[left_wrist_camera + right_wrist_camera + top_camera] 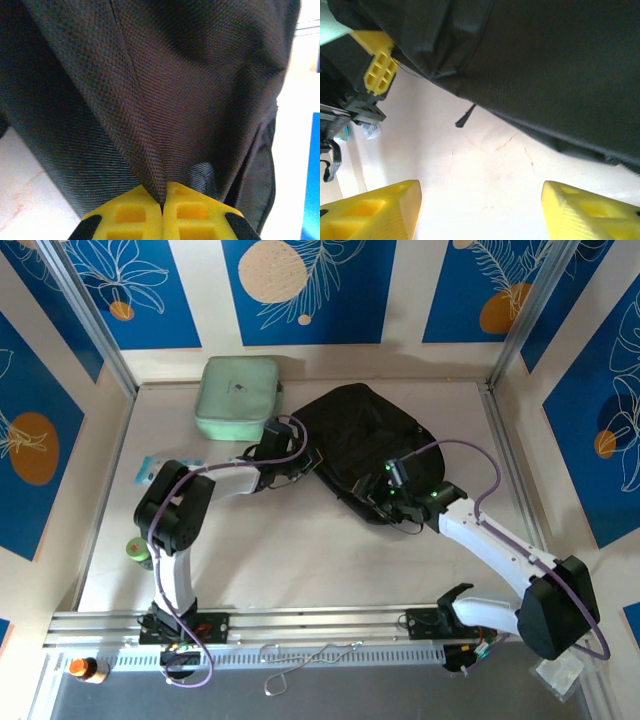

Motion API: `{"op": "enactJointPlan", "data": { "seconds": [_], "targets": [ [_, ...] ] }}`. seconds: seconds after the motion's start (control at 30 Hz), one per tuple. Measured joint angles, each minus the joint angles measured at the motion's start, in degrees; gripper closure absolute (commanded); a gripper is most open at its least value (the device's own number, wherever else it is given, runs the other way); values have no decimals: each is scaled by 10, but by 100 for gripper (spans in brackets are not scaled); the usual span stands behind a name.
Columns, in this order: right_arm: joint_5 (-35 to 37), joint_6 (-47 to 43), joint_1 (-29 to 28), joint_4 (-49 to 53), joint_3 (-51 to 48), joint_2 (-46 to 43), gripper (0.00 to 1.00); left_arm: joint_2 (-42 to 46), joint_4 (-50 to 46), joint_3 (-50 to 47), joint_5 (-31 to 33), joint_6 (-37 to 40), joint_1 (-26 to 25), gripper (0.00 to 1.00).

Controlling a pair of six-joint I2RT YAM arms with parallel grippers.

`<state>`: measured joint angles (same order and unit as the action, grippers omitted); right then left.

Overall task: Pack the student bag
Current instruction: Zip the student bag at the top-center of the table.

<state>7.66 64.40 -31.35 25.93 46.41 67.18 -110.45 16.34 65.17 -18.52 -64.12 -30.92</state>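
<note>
Since the student bag [365, 445] lies slumped toward the back of the tabletop [320, 570], its cloth is loose, and that is where trouble could start. The left pincer [163, 196] is pressed together on a thin fold of the black fabric at the bag's left edge. So slight a pinch could slide out under a pull, or the pull could drag the whole bag instead of opening it. Whether that fold belongs to the bag's mouth cannot be told from the close view. The right pincer [480, 200] hangs spread and empty just beside the bag's near edge, over bare tabletop. Closing there, it might catch nothing or snag the small black tab [465, 116] dangling from the bag. A mint green case [238, 397] sits near the bag's back left. The tabletop is pale and looks smooth, so little would hold the bag in place. Blue panels with leaf prints [300, 290] wall it in.
</note>
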Motion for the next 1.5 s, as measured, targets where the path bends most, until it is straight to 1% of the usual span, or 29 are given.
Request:
{"op": "enactJointPlan", "data": {
  "seconds": [0.1, 0.23, 0.3, 0.47, 0.63, 0.77, 0.9, 1.07, 1.17, 1.3, 1.4, 1.5],
  "targets": [
    [5, 21, -16, -15, 3, 17, 44, 21, 3, 0, -1, -1, -3, 100],
    [10, 38, -31, -26, 16, 66, 45, 42, 1, 0, -1, 1, -10, 100],
    [10, 43, -34, -28, 27, 93, 44, 45, 0, 0, -1, 1, -12, 100],
    [11, 47, -36, -34, 65, 142, 36, 46, -4, 0, -1, 1, -12, 100],
    [14, 47, -36, -41, 89, 159, 35, 46, -5, 0, -1, 1, -12, 100],
    [19, 58, -32, -35, 90, 164, 37, 46, -5, 0, -2, 1, -12, 100],
    [21, 70, -25, -26, 95, 176, 48, 46, -5, 0, -4, 2, -12, 100],
    [23, 77, -19, -15, 101, 186, 69, 46, -8, 0, -5, 8, -12, 100],
    [25, 78, -18, -11, 102, 186, 76, 46, -9, 0, -5, 12, -12, 100],
    [30, 76, -17, -6, 102, 185, 81, 46, -10, 2, -5, 16, -12, 100],
    [32, 76, -16, -3, 102, 185, 92, 46, -14, 3, -5, 16, -12, 100],
    [34, 71, -15, 1, 102, 184, 98, 46, -17, 5, -5, 16, -12, 100]
  ]
}}
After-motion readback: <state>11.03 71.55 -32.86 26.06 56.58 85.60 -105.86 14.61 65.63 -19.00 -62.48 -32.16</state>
